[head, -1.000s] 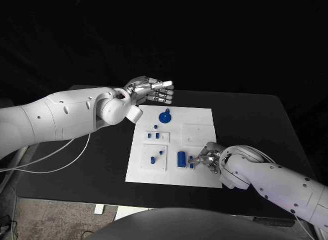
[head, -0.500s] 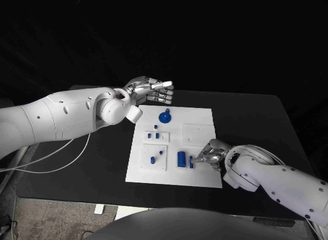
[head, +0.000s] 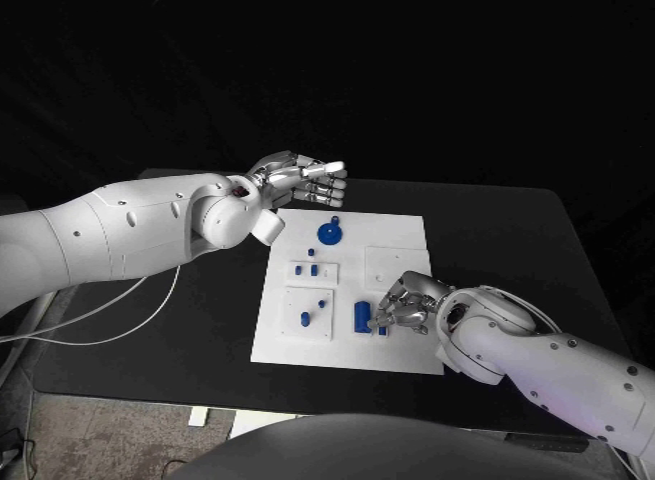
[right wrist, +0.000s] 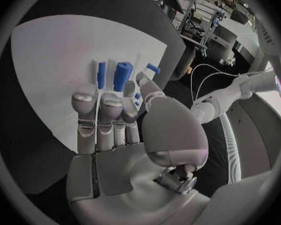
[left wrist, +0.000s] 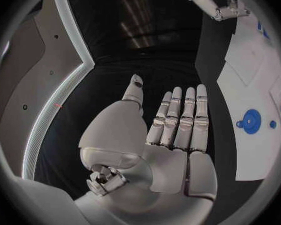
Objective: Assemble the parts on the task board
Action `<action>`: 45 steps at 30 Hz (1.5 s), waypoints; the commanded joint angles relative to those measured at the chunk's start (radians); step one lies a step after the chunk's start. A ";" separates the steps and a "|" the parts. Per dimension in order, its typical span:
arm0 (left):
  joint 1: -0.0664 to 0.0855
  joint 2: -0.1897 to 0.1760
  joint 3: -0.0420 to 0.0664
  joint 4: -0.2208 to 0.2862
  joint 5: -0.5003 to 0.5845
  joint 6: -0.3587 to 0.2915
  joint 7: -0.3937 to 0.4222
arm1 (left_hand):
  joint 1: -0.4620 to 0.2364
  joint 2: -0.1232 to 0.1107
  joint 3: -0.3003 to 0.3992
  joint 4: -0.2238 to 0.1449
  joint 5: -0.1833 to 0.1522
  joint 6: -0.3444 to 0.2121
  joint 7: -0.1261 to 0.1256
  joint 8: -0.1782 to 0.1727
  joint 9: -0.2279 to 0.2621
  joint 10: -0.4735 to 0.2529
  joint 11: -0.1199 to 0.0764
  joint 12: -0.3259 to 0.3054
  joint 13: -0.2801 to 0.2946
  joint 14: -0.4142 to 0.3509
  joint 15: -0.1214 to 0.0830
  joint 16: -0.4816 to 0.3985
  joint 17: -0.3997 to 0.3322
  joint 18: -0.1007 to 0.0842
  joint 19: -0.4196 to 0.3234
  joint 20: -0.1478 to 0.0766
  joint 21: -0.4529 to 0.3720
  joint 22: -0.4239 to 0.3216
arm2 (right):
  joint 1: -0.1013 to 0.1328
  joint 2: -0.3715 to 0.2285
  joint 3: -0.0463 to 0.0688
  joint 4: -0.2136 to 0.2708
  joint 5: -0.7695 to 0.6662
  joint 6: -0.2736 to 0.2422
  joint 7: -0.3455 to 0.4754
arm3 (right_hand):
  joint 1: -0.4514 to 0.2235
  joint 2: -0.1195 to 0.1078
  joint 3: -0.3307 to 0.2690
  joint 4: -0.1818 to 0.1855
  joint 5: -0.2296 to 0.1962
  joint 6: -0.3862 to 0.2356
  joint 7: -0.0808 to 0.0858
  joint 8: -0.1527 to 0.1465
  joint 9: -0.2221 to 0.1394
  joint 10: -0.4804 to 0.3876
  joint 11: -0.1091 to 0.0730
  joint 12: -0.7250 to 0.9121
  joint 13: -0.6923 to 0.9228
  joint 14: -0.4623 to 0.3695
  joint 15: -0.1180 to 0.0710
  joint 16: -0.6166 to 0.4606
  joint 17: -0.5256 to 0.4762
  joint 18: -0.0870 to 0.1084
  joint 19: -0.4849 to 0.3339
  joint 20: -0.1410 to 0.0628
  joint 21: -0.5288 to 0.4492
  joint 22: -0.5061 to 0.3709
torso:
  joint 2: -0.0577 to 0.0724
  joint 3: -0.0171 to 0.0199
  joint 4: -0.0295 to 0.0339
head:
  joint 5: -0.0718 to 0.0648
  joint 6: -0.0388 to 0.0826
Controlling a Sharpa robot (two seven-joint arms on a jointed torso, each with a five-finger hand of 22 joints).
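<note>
Task board point(head: 399, 350) lies beneath the right hand point(head: 405, 304), fingers curled, holding nothing; left hand point(head: 301, 180) also empty.

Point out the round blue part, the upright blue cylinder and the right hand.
Round blue part point(head: 330, 234), head view: centre of its disc.
Blue cylinder point(head: 362, 316), head view: middle of its side.
Right hand point(head: 409, 303), head view: back of the hand, over the task board.
</note>
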 commanded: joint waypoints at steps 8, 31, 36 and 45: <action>0.000 0.002 0.001 0.003 -0.003 0.016 0.006 | 0.003 0.004 0.004 0.000 0.004 -0.003 -0.003 0.001 0.001 -0.004 0.003 -0.004 0.000 -0.002 0.001 -0.001 -0.001 0.004 0.000 0.002 -0.004 0.000 | -0.006 0.026 -0.004 -0.011 -0.177 -0.038 -0.046 | 0.007 -0.028 0.040 0.014 0.005 0.028 -0.013 -0.005 0.093 0.029 -0.012 0.067 0.041 -0.002 -0.010 -0.001 -0.005 -0.011 0.028 -0.012 0.002 0.094 | 0.000 0.0001 -0.0001 | 0.001 -0.001; 0.000 0.002 0.001 0.002 -0.004 0.019 0.002 | 0.000 0.006 0.002 -0.003 0.005 -0.004 -0.003 0.001 0.001 -0.004 0.003 -0.004 0.000 -0.002 0.001 -0.001 -0.001 0.003 0.000 0.002 -0.004 0.000 | -0.011 0.053 -0.028 -0.020 -0.273 -0.026 -0.044 | 0.014 -0.041 0.058 0.002 -0.004 0.049 -0.018 -0.005 0.137 0.050 -0.014 0.101 0.074 -0.002 -0.012 0.011 -0.004 -0.016 0.030 -0.014 0.031 0.099 | 0.000 0.0003 -0.0006 | 0.003 -0.006; 0.000 0.002 0.001 0.001 -0.005 0.019 0.001 | 0.000 0.006 0.002 -0.003 0.005 -0.004 -0.003 0.001 0.001 -0.004 0.003 -0.004 0.000 -0.002 0.001 -0.001 -0.001 0.003 0.000 0.002 -0.004 0.000 | -0.012 0.051 -0.030 -0.016 -0.270 -0.019 -0.041 | 0.014 -0.040 0.054 0.008 -0.005 0.050 -0.019 -0.005 0.140 0.051 -0.014 0.103 0.077 -0.002 -0.012 0.012 -0.005 -0.016 0.030 -0.014 0.034 0.100 | 0.000 0.0004 -0.0005 | 0.003 -0.006; 0.000 0.003 0.001 0.000 -0.006 0.021 0.001 | 0.000 0.006 0.002 -0.003 0.005 -0.004 -0.003 0.001 0.001 -0.004 0.003 -0.004 0.000 -0.002 0.001 -0.001 -0.001 0.003 0.000 0.002 -0.004 0.000 | -0.015 0.058 -0.035 -0.023 -0.278 -0.014 -0.040 | 0.019 -0.038 0.055 0.010 -0.009 0.051 -0.020 -0.005 0.142 0.053 -0.015 0.108 0.081 -0.002 -0.013 0.014 -0.004 -0.016 0.030 -0.014 0.036 0.100 | 0.000 0.0001 0.0003 | 0.003 -0.007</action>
